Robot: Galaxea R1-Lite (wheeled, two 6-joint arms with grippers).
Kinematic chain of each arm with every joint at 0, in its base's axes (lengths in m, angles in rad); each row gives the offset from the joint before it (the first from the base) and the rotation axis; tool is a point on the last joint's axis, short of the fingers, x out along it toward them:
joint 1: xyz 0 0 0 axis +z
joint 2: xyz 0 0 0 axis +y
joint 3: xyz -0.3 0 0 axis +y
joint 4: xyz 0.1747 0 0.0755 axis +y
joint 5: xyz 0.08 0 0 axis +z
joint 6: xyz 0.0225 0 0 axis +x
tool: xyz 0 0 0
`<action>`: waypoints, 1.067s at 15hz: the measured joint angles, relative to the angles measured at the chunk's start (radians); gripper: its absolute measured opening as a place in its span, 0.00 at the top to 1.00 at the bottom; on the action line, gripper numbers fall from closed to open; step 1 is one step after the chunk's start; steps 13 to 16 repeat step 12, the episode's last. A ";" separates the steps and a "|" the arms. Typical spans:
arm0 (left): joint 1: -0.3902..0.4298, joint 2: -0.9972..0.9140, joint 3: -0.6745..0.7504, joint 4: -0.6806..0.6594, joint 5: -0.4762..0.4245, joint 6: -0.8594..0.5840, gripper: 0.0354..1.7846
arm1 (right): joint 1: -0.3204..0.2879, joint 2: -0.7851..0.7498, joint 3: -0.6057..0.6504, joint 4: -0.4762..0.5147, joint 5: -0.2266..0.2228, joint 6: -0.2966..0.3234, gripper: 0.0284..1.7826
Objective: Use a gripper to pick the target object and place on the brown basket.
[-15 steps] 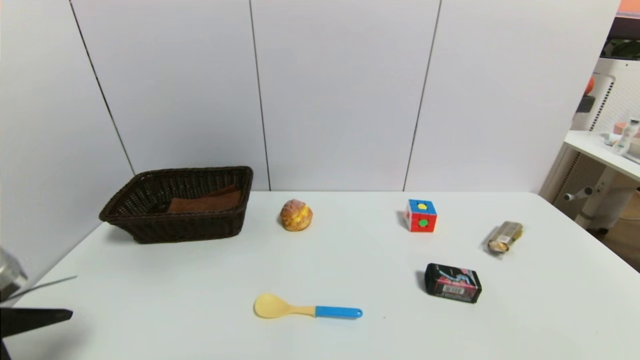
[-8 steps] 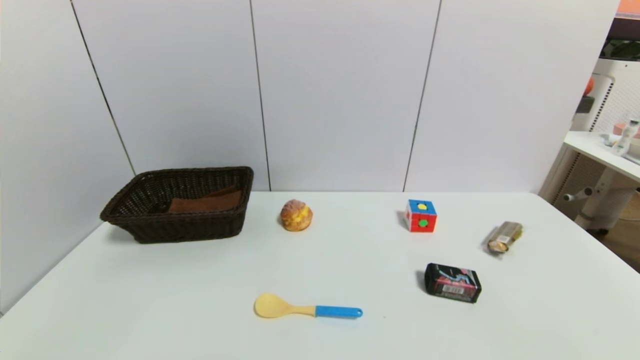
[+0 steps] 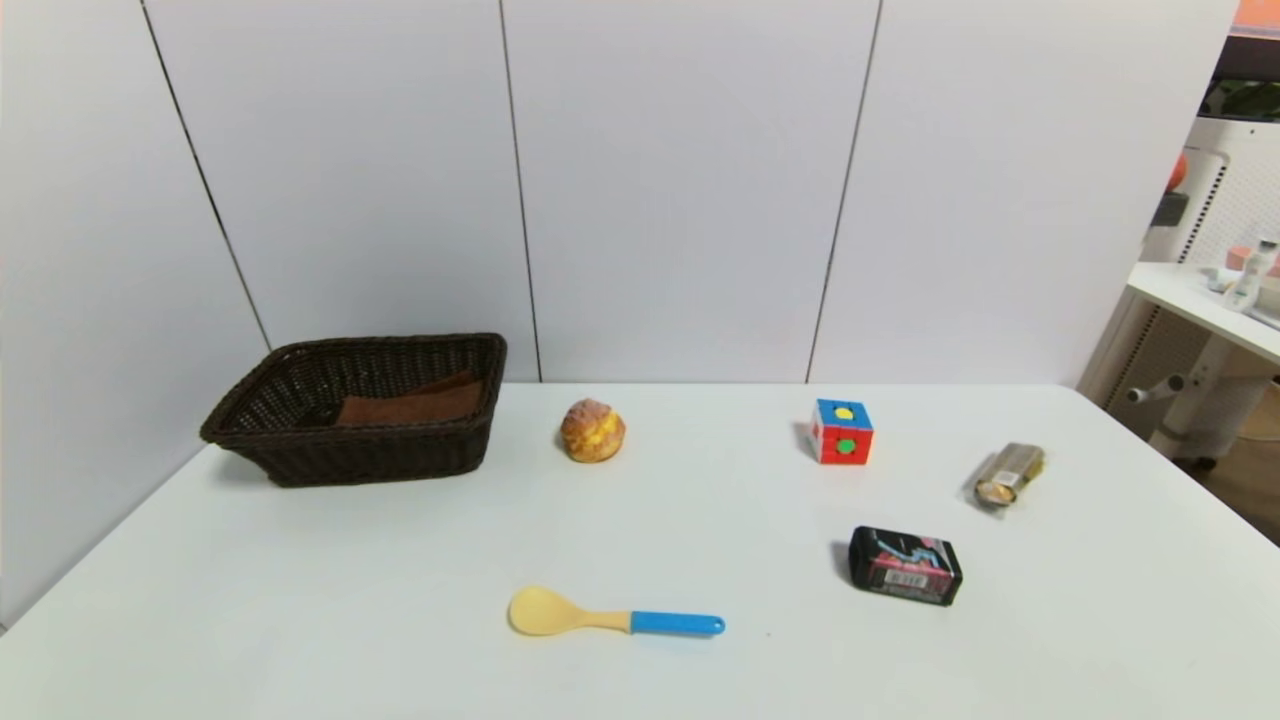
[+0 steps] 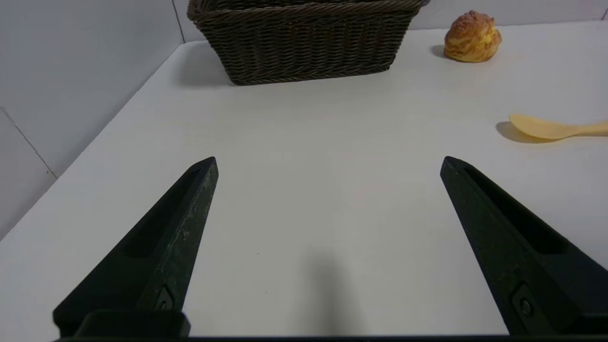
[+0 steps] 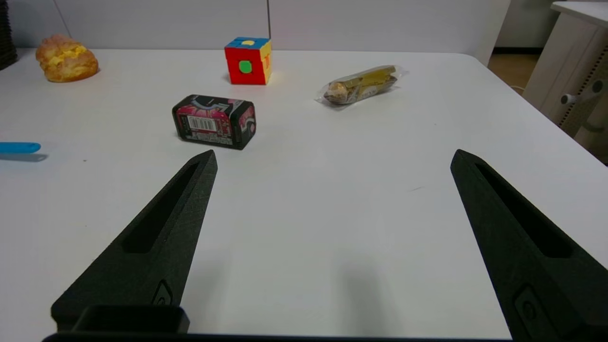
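The cloth [image 3: 410,405] lies inside the basket [image 3: 300,455], upper left of the head frame, so by the look of it the placing is done. Left gripper [image 4: 327,164] hangs low over bare surface [image 3: 400,560], jaws wide apart, holding nothing, basket straight ahead in its wrist view. Right gripper [image 5: 332,159] likewise, jaws apart, facing the black box [image 5: 214,121] and cube [image 5: 248,61]. Next move, I'd judge: nothing but staying parked, clear of the basket.

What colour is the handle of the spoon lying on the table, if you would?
Bright blue, on a pale yellow spoon; the head view shows it best.
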 joint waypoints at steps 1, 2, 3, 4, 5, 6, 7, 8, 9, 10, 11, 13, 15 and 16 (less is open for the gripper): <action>0.000 -0.002 0.000 0.000 0.006 -0.007 0.06 | 0.000 0.000 0.000 0.000 0.000 0.000 0.05; 0.000 -0.003 0.000 0.000 0.007 -0.008 0.06 | 0.000 0.000 0.000 0.000 0.000 0.000 0.05; 0.000 -0.004 0.000 -0.001 0.006 -0.009 0.06 | 0.000 0.000 0.000 0.000 0.000 0.000 0.05; 0.000 -0.004 0.000 0.000 0.007 -0.008 0.06 | 0.001 0.000 0.000 0.000 0.000 0.000 0.05; 0.000 -0.005 0.000 -0.001 0.006 -0.008 0.06 | 0.001 0.000 0.000 -0.001 -0.003 0.001 0.05; 0.000 -0.005 0.000 -0.001 0.006 -0.008 0.06 | 0.000 0.000 0.000 0.000 -0.003 -0.004 0.05; 0.000 -0.005 0.000 -0.001 0.006 -0.008 0.06 | 0.000 0.000 0.000 0.000 -0.003 -0.006 0.05; 0.000 -0.005 0.000 -0.001 0.006 -0.008 0.06 | 0.000 0.000 0.000 0.000 -0.004 -0.007 0.05; 0.000 -0.005 0.000 -0.001 0.006 -0.008 0.06 | 0.000 0.000 0.000 0.000 -0.004 -0.007 0.05; 0.000 -0.005 0.000 -0.001 0.006 -0.008 0.06 | 0.000 0.000 -0.001 0.000 -0.004 -0.002 0.05; 0.000 -0.005 0.000 -0.001 0.006 -0.008 0.06 | 0.000 0.000 -0.001 0.000 -0.005 0.009 0.05; 0.000 -0.005 0.000 -0.001 0.006 -0.008 0.06 | 0.000 0.000 0.000 0.000 -0.006 0.012 0.05; 0.000 -0.005 0.000 -0.001 0.006 -0.008 0.06 | 0.000 0.000 0.000 0.000 -0.006 0.012 0.05; 0.000 -0.005 0.000 -0.001 0.006 -0.008 0.06 | 0.000 0.000 0.000 0.000 -0.006 0.012 0.05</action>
